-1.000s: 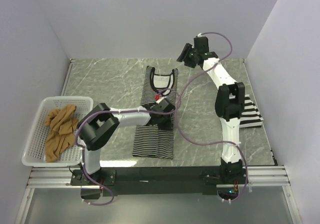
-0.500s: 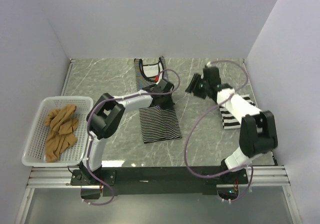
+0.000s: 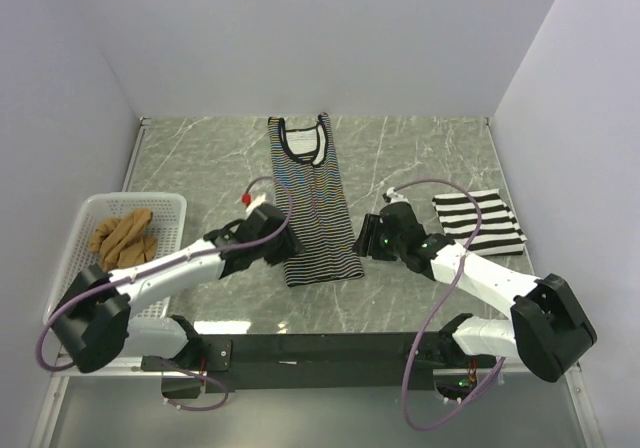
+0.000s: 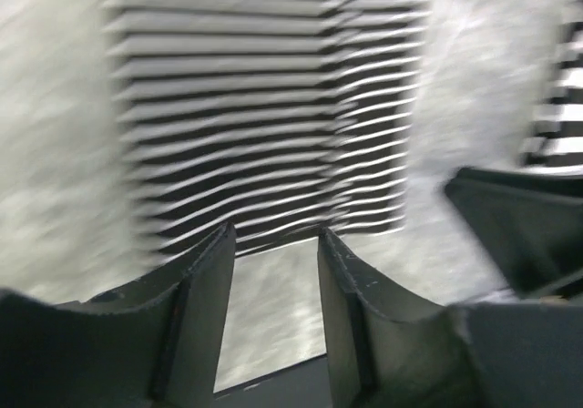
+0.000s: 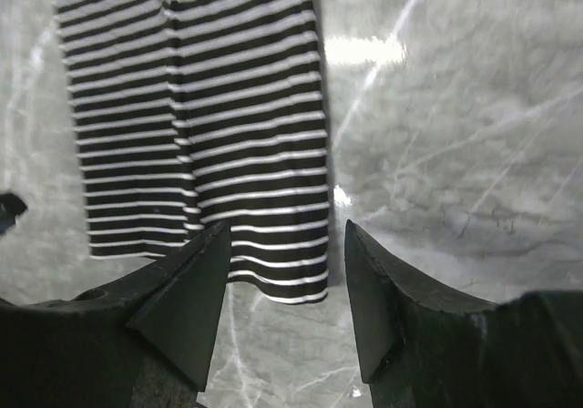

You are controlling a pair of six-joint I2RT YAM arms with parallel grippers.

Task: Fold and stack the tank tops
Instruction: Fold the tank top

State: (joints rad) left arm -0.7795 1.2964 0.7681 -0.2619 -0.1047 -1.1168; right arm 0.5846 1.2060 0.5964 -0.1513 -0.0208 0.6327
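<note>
Jaws open and empty, the left gripper (image 3: 268, 238) and right gripper (image 3: 374, 236) flank the near hem of the thin-striped tank top (image 3: 315, 208), spread flat mid-bench (image 3: 420, 158), neck toward the far edge; the wide-striped top (image 3: 478, 223) lies folded by the right edge, the tan top (image 3: 120, 240) in the basket (image 3: 70, 258) at left

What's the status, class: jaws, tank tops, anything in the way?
Left jaws, right jaws open, empty. Thin-striped top flat mid-table; wide-striped top folded right; tan top in basket. Nothing blocking.
</note>
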